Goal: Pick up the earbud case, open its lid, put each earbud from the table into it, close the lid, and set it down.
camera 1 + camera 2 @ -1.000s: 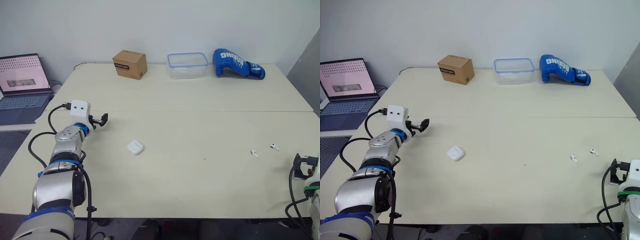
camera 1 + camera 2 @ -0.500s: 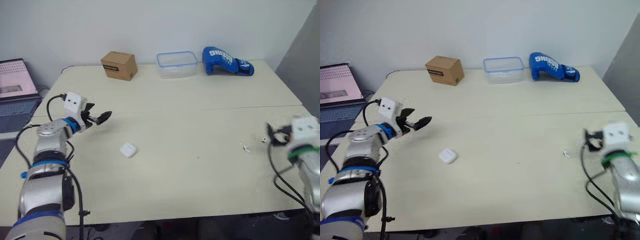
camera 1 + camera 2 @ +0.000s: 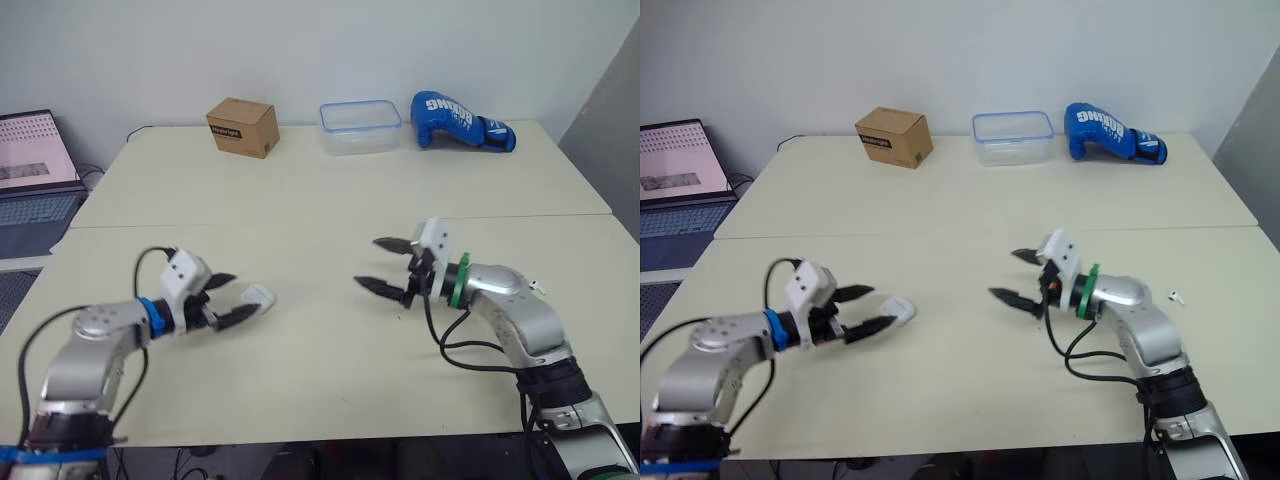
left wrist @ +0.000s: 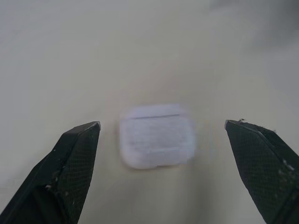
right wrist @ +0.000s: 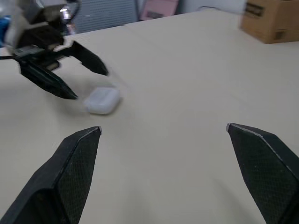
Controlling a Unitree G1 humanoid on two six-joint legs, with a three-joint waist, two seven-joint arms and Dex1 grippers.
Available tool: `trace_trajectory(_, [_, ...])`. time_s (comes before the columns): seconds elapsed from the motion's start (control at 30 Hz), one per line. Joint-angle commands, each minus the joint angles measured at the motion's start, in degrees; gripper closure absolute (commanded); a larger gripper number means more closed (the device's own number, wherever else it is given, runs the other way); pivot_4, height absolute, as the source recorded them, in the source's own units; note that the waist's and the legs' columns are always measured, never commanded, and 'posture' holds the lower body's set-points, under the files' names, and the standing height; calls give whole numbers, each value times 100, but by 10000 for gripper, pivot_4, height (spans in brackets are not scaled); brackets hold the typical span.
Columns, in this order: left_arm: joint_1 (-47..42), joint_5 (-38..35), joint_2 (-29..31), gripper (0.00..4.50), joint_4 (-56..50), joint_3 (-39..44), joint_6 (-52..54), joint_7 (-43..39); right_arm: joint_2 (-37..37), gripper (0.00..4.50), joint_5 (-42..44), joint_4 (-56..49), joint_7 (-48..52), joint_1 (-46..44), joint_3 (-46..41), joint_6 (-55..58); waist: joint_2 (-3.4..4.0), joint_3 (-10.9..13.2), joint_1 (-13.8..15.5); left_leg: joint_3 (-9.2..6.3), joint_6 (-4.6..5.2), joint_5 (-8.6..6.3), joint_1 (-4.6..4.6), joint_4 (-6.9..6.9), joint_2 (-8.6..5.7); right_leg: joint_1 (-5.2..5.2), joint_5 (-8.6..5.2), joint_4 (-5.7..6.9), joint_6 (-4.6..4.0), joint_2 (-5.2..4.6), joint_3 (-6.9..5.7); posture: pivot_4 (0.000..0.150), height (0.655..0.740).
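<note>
The white earbud case (image 3: pixel 258 296) lies shut on the table, left of centre. My left gripper (image 3: pixel 242 297) is open and low over the table, its two fingertips reaching either side of the case (image 4: pixel 156 135) without touching it. My right gripper (image 3: pixel 368 262) is open and empty above the table's middle, pointing left toward the case (image 5: pixel 102 100), a good hand's width away. One white earbud (image 3: pixel 1177 296) lies on the table to the right, beyond my right forearm. The right wrist view also shows the left gripper (image 5: pixel 89 84) beside the case.
Along the back edge stand a cardboard box (image 3: pixel 243 126), a clear plastic container (image 3: pixel 360 126) and a blue boxing glove (image 3: pixel 460 120). An open laptop (image 3: pixel 35 170) sits on a side table at the far left.
The camera has shifted. My left gripper has come in to straddle the case. My right gripper has swung left from the earbuds to the table's middle and stands open.
</note>
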Motion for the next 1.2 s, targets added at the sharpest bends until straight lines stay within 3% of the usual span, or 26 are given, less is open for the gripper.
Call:
trace_trajectory(0.03, [-76, 33, -129, 106, -236, 45, 150, 531, -130, 0, 140, -462, 305, -235, 164, 229, 0, 0, 38, -1, -10, 5, 0, 0, 2, -2, 4, 0, -8, 3, 0, 1500, 7400])
trace_trajectory(0.5, [-387, 580, -428, 106, 805, -609, -385, 1008, -490, 0, 89, -694, 353, -363, 75, 417, 1, 0, 70, 9, -20, 11, 3, -5, 0, 0, 13, -5, -22, 7, -2, 1500, 7400])
trace_trajectory(0.73, [-449, 396, -293, 17073, 1014, -598, -521, 602, -629, 0, 190, -752, 200, -273, -202, 595, 3, 0, 65, 12, -21, 12, 4, -5, 0, 1, 13, -7, -22, 7, 0, 1500, 7400])
trace_trajectory(0.87, [-1054, 437, -488, 17057, 1186, -617, -1733, 338, -607, 0, 333, -779, -28, -240, -522, 773, 0, 2, 84, 12, -22, 12, 0, -5, -1, 0, 13, -9, -22, 6, -3, 1500, 7400])
trace_trajectory(0.93, [-1725, 894, -616, 17057, 1528, -971, -3112, 153, -333, 0, 541, -688, -600, -401, -935, 1252, -6, 5, 142, 13, -23, 13, -2, -4, -1, 1, 14, -9, -23, 6, -6, 1500, 7400])
trace_trajectory(1.07, [-3068, 1574, -1020, 17057, 2824, -1474, -5960, 27, 219, 0, 1242, -658, -1453, -804, -1665, 2388, -6, 5, 207, 14, -38, 21, -9, -3, 0, -1, 26, -14, -42, 8, -12, 1500, 7400])
trace_trajectory(1.2, [-4027, 1871, -1350, 17057, 4222, -1685, -7779, 130, 415, 0, 1718, -824, -1741, -1064, -1815, 3035, -5, 4, 157, 30, -34, 19, -9, -11, -1, -4, 26, -29, -41, 6, 0, 1500, 7400])
